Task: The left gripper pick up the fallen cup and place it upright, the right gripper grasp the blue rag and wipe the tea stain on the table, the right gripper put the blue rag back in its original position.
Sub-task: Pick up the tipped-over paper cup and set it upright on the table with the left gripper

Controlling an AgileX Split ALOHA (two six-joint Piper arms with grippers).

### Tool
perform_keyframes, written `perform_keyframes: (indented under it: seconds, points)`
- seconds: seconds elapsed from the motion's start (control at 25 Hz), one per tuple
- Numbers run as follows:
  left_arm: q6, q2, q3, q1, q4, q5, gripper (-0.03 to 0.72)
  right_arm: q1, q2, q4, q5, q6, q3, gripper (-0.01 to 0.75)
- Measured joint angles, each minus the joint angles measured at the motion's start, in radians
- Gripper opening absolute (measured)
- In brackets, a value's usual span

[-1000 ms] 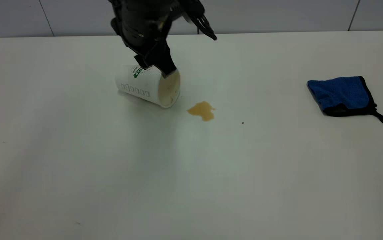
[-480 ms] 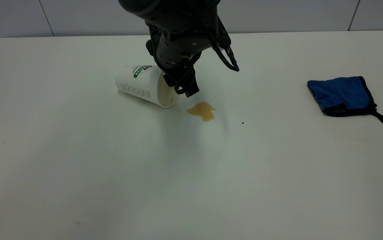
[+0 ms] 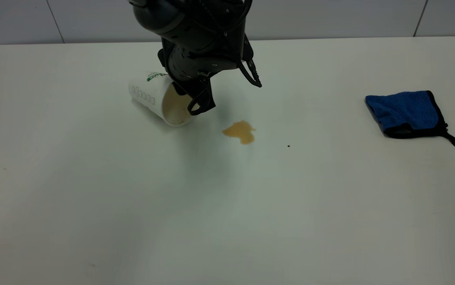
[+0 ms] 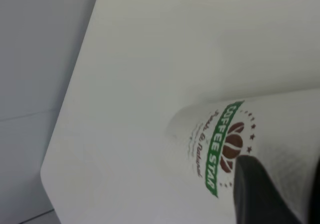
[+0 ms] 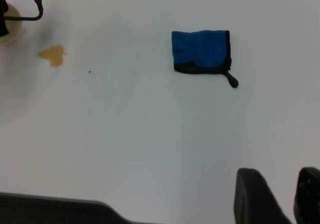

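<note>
- We see the left gripper [image 3: 196, 103] reaching down at the mouth of the cup [image 3: 154, 97], its dark fingers [image 3: 201, 101] at the rim on the 3 o'clock side of the opening; whether they pinch the rim or merely touch it we cannot tell
- The cup is tilted, mouth facing down and toward 5 o'clock, its base toward 10 o'clock, with the green logo band on top
- In the left wrist view the cup [image 4: 235, 144] lies at the lower right, logo up, with one dark fingertip [image 4: 260, 194] lying against its wall
- The tea stain [image 3: 240, 132] sits on the table [image 3: 227, 206] at about 4 o'clock from the cup's mouth, near it but apart
- A tiny dark speck [image 3: 289, 146] lies at 4 o'clock from the stain
- The blue rag [image 3: 407, 113] lies folded far off at 3 o'clock from the stain, its black loop tail pointing to 4 o'clock
- The right gripper [image 5: 280, 196] shows only in the right wrist view, hanging above bare table well apart from the rag [image 5: 201, 51], its two fingers parted and holding nothing
</note>
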Motion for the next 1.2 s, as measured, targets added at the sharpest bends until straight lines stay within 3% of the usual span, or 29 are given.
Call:
perform_keyframes:
  seconds: [0.08,0.16,0.44,0.76,1.2]
  points:
    - [-0.001,-0.001,0.000,0.003,0.000,0.018,0.100,0.000,0.000,0.000,0.000,0.000,0.000,0.239]
    - [-0.001,-0.013,0.000,0.011,-0.002,0.028,0.028,0.000,0.000,0.000,0.000,0.000,0.000,0.239]
    - [0.013,-0.192,0.000,0.101,-0.130,0.016,0.012,0.000,0.000,0.000,0.000,0.000,0.000,0.239]
    - [0.196,-0.313,0.000,0.290,-0.664,-0.094,0.011,0.000,0.000,0.000,0.000,0.000,0.000,0.239]
    - [0.649,-0.287,0.000,0.437,-1.332,-0.176,0.011,0.000,0.000,0.000,0.000,0.000,0.000,0.239]
